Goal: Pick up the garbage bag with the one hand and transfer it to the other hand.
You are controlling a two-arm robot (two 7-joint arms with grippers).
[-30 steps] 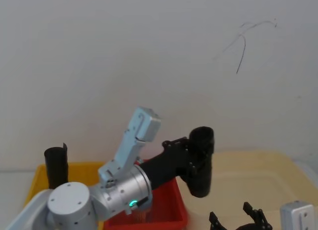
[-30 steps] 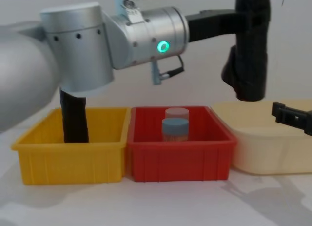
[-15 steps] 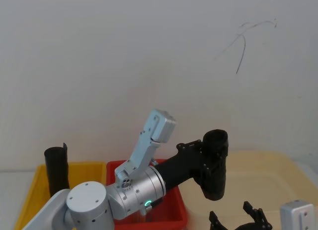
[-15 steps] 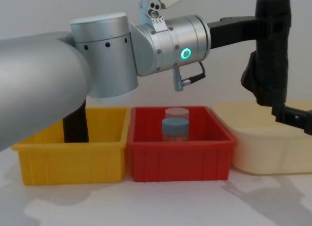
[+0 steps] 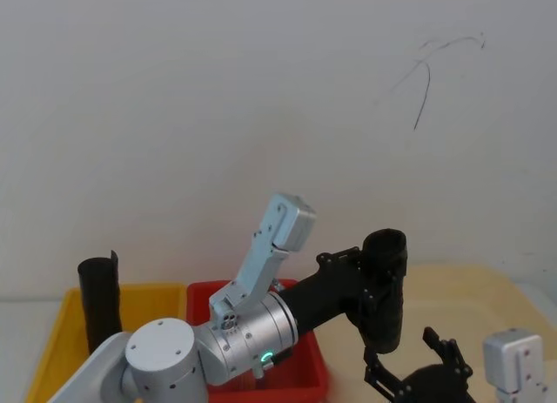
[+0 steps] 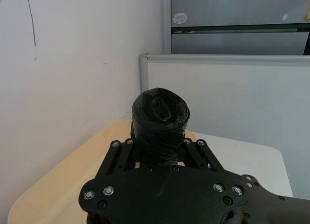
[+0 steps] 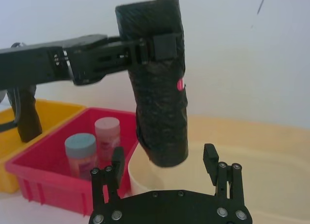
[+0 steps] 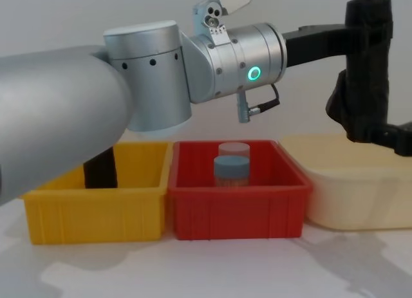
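Black garbage bag (image 7: 162,103) clamped by left fingers (image 7: 163,46), bottom near parted right fingers (image 7: 209,158)

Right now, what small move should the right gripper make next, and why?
The left gripper grips the bag near its top; the right gripper sits open at its bottom end. Probably raise it until its fingers straddle the lower half.

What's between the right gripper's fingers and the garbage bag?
Nothing: in the right wrist view the garbage bag, held by the left gripper, hangs between the right gripper's open fingers, bare gaps each side.
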